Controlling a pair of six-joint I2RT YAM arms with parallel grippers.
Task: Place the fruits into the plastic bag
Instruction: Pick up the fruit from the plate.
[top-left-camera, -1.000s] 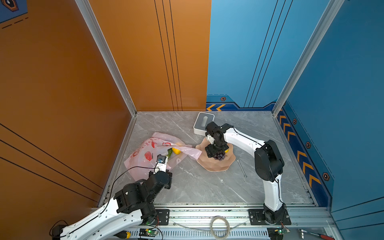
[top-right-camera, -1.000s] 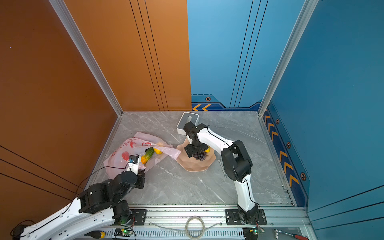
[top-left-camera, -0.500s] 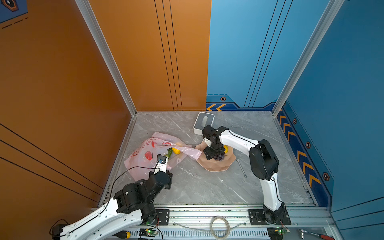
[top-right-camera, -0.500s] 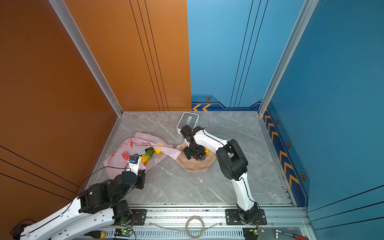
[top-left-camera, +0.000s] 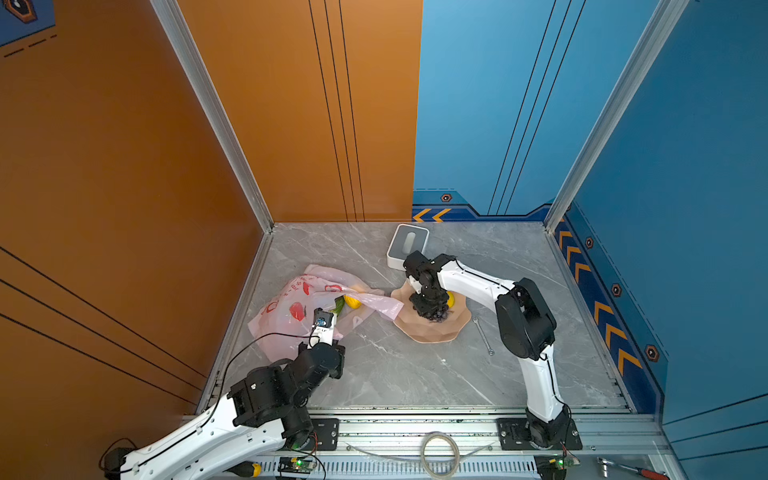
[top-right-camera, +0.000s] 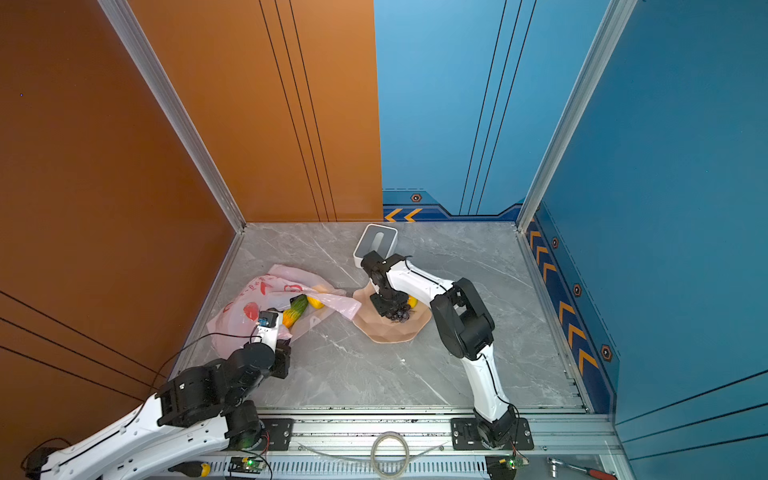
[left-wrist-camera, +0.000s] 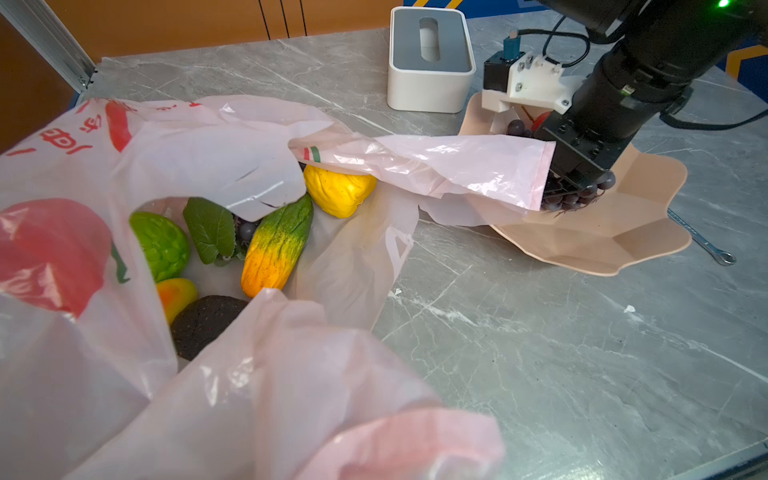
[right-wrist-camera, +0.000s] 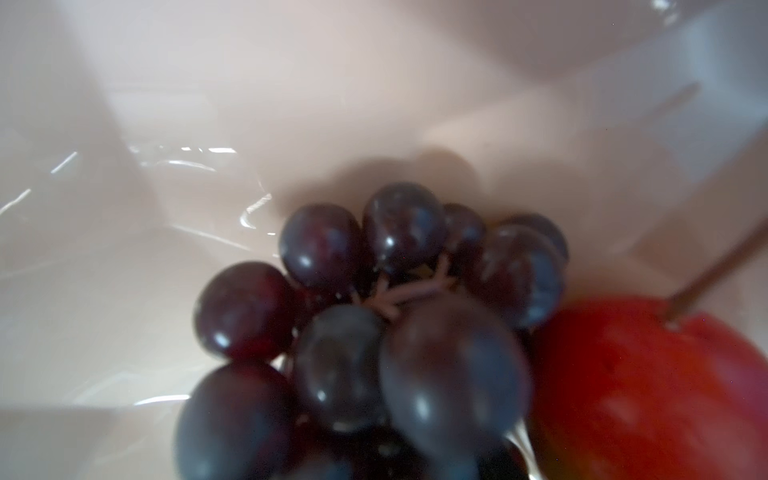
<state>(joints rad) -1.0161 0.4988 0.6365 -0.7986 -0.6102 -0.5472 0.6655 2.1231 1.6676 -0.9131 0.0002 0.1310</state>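
So the grapes (left-wrist-camera: 582, 198) sit right under the right gripper (left-wrist-camera: 573, 183) (can't tell if clamped), left gripper (top-left-camera: 325, 322) pinching the bag (left-wrist-camera: 208, 137).

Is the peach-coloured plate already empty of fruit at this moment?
No, the right wrist view shows a dark grape bunch and a red fruit lying on the plate.

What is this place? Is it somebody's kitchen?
Probably a robot test booth, not a kitchen: a left arm and right arm bolted to a metal rail, a bare orange wall and blue wall, and toy fruits in a plastic bag.
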